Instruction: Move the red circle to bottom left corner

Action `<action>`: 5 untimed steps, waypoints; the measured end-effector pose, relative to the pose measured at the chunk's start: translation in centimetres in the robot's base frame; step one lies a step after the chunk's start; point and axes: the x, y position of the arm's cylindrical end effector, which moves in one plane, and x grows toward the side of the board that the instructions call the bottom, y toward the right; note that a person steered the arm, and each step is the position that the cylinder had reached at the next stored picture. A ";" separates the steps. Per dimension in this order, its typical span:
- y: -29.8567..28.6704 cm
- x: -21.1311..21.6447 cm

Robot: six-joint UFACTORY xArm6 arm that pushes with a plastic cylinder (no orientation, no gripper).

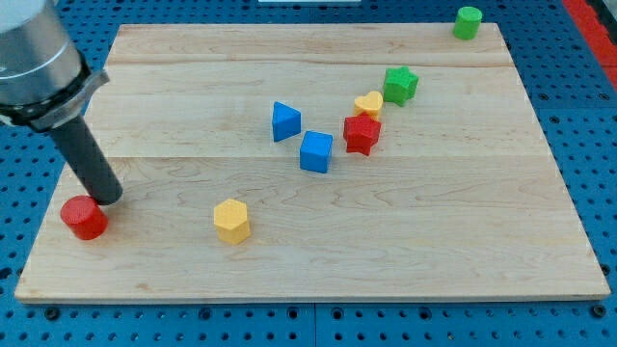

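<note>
The red circle (85,217) is a short red cylinder near the view's left edge of the wooden board (308,260), in its lower part. My tip (108,199) stands just to the upper right of it, touching or nearly touching its edge. The rod rises from there toward the view's top left.
A yellow hexagon block (231,221) lies to the right of the red circle. In the middle are a blue triangle (285,121), a blue cube (316,151), a red star (362,134), a yellow heart (368,104) and a green star (400,85). A green cylinder (468,22) stands at the top right corner.
</note>
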 end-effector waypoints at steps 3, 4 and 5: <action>-5.5 0.7; -7.0 1.3; -6.6 1.9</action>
